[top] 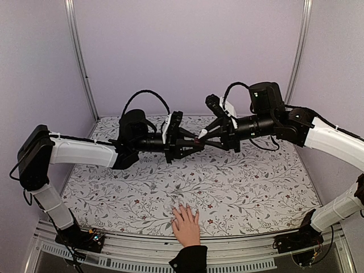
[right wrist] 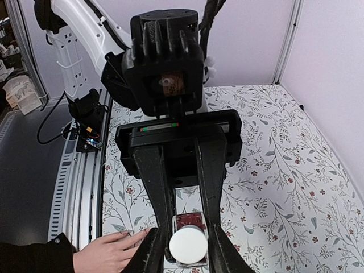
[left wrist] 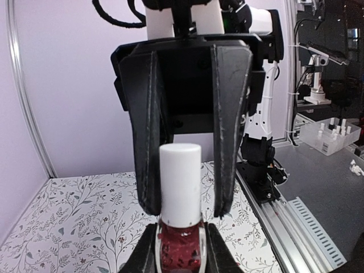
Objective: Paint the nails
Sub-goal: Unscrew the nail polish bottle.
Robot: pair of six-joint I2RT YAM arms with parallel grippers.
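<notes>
A light-skinned hand [top: 186,226] with a black cuff lies flat at the table's near edge, fingers pointing away. Its nails are too small to make out. It also shows in the right wrist view [right wrist: 108,253]. High above mid-table, my left gripper [top: 192,143] is shut on a small dark-red bottle [left wrist: 181,245] and holds it by the glass. The bottle's white cap [left wrist: 180,182] points at my right gripper [top: 201,137]. The right gripper [right wrist: 187,251] straddles the cap [right wrist: 187,245]. One finger touches it and a narrow gap shows beside the other.
A floral cloth [top: 250,182] covers the table, with purple walls at the back and sides. A metal rail [top: 239,250] runs along the near edge. Off the table's side, a clear box of small bottles [left wrist: 330,133] stands on a grey bench.
</notes>
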